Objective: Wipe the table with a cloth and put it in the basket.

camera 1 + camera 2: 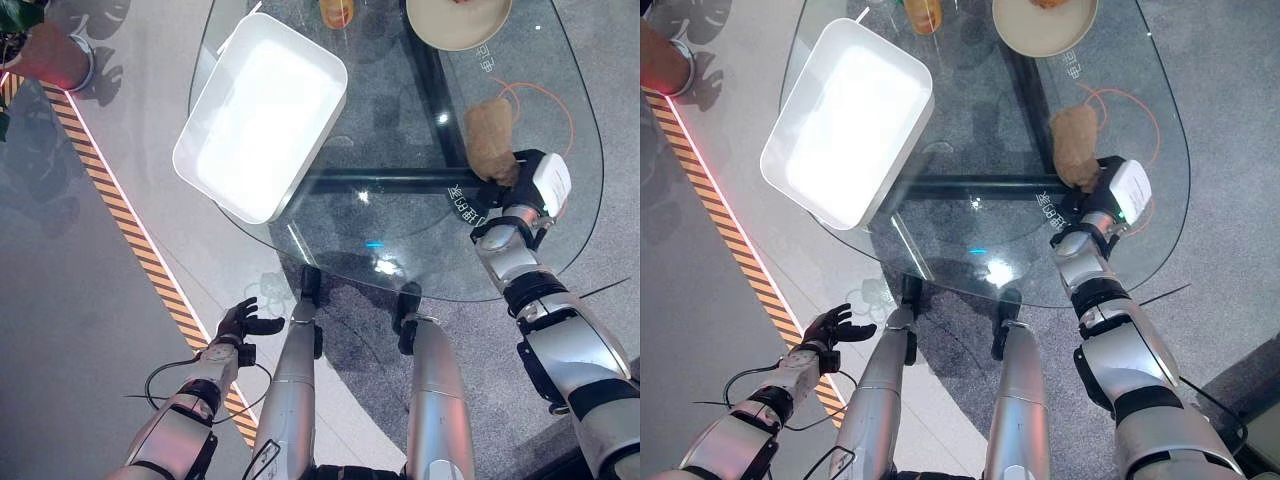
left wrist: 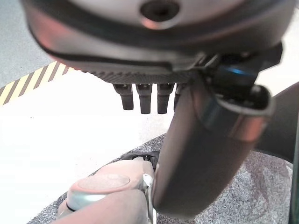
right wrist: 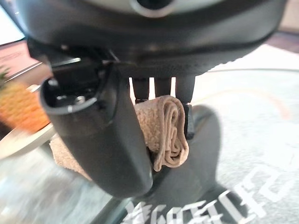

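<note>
A tan folded cloth [image 1: 490, 135] is held over the glass table [image 1: 400, 230] near its right edge. My right hand [image 1: 530, 180] grips the near end of the cloth. In the right wrist view the folded cloth [image 3: 163, 130] is pinched between the thumb and the fingers. The white rectangular basket [image 1: 190, 165] sits on the table's left part, its corner hanging over the edge. My left hand [image 1: 238, 322] hangs low beside the table over the floor, fingers [image 2: 142, 98] relaxed and holding nothing.
A beige plate [image 1: 455, 30] and an orange object [image 1: 337, 12] stand at the table's far edge. A thin orange cord [image 1: 560, 100] loops on the glass by the cloth. A potted plant [image 1: 55, 60] and striped floor tape [image 1: 120, 210] lie to the left.
</note>
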You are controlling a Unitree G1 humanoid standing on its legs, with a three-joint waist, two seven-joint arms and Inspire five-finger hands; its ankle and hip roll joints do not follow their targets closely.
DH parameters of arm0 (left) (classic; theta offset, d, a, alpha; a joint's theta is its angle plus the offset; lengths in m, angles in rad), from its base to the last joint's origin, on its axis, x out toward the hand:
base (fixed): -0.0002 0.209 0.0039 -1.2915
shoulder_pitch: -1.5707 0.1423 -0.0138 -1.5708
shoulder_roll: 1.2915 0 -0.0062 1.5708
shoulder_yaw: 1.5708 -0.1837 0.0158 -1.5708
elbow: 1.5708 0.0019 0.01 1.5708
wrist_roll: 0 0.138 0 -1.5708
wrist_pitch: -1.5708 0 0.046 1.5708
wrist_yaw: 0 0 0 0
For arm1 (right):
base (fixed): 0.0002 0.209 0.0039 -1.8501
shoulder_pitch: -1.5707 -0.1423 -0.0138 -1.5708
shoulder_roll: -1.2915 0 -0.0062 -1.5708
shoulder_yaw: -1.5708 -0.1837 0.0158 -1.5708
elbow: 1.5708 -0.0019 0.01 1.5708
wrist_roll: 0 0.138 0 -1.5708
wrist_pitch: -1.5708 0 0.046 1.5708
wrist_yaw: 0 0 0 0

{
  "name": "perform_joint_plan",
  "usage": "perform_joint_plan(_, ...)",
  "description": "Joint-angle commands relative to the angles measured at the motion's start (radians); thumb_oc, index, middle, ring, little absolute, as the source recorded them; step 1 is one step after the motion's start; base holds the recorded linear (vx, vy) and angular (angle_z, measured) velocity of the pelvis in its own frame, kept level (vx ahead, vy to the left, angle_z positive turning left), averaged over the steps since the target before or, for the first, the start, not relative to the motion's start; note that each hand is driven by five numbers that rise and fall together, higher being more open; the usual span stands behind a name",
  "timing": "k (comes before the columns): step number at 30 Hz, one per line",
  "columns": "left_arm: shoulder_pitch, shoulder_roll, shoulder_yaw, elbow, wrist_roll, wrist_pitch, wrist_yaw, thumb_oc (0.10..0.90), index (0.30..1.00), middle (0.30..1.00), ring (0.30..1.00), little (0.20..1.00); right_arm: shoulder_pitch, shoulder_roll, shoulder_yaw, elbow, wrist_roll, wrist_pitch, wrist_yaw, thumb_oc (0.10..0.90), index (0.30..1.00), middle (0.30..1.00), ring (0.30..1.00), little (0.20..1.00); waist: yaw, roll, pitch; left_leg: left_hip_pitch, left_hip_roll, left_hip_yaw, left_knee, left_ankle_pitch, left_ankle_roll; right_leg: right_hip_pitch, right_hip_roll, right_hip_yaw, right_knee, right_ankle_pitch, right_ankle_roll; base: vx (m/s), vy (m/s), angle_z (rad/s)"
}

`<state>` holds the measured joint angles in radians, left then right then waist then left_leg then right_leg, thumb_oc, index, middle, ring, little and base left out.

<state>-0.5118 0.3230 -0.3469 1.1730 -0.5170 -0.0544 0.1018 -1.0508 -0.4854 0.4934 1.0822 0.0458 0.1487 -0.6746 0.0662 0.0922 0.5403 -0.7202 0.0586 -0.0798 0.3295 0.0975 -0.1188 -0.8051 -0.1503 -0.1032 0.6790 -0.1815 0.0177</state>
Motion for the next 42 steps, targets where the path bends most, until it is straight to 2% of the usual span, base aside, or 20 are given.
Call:
perform_joint_plan(1,0.032,0.013,-0.015,0.005,0.005,-0.005,0.041,0.800,0.900,0.900,0.900,0.900,-0.099,-0.027,0.065,-0.078,-0.088,-0.019,0.021,0.100,0.300,0.300,0.300,0.200,0.023,0.020,-0.020,0.015,-0.116,0.080,0.117,-0.138,0.117,0.041,0.060,-0.028,-0.134,0.098,-0.005,0.00,0.000,0.00)
perform_joint_plan(13,0.043,-0.007,-0.026,-0.016,0.016,-0.006,0.045,0.800,0.900,0.900,0.900,0.900,-0.106,0.015,0.163,-0.153,-0.203,-0.003,0.136,0.100,0.300,0.300,0.300,0.200,0.033,0.030,-0.020,0.015,-0.122,0.083,0.111,-0.125,0.114,0.042,0.051,-0.036,-0.137,0.098,-0.011,0.00,0.001,0.01)
perform_joint_plan(25,0.050,-0.018,-0.026,-0.037,0.019,-0.001,0.058,0.800,0.900,0.900,0.900,0.900,-0.062,0.048,0.263,-0.286,-0.333,-0.099,0.313,0.100,0.300,0.300,0.300,0.200,0.032,0.033,-0.020,0.015,-0.126,0.085,0.100,-0.112,0.109,0.039,0.048,-0.040,-0.141,0.099,-0.013,0.00,0.000,0.00)
perform_joint_plan(42,0.033,-0.018,-0.017,-0.034,0.023,0.006,0.057,0.800,0.900,0.900,0.900,0.900,0.007,0.061,0.337,-0.359,-0.405,-0.165,0.492,0.100,0.300,0.300,0.300,0.200,0.022,0.027,-0.020,0.015,-0.122,0.093,0.084,-0.099,0.103,0.037,0.040,-0.047,-0.156,0.108,-0.008,0.00,0.000,0.01)
